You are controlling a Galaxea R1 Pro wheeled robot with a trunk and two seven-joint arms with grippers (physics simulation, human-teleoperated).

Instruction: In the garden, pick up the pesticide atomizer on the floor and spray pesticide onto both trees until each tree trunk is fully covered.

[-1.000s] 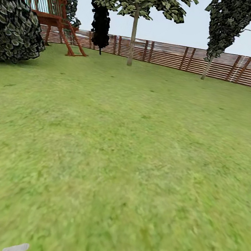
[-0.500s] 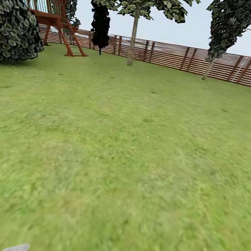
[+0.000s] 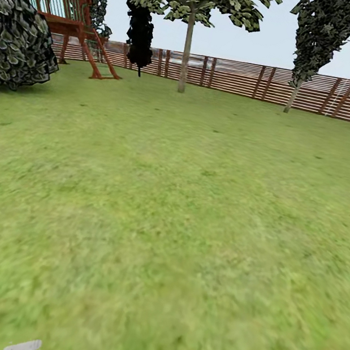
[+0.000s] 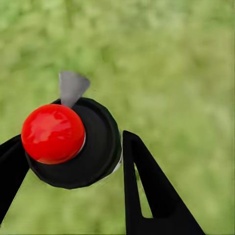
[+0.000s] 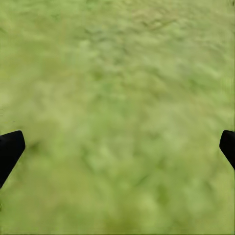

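Two trees ahead of us, far across lawn [image 3: 180, 210]: one trunk [image 3: 186, 56] centre, another trunk [image 3: 293, 96] right, both near fence [image 3: 327, 95]. Our left gripper [image 4: 73, 156] clenched on atomizer [image 4: 73, 144], red cap up. Our right gripper [image 5: 117, 147] spread wide over grass.

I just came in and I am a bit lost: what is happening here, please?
A two-armed wheeled robot stands on a wide green lawn inside a brown slatted wooden fence. Its left gripper holds a black round atomizer with a red ball top. The right gripper is open over the grass. Two thin-trunked leafy trees stand far ahead by the fence.
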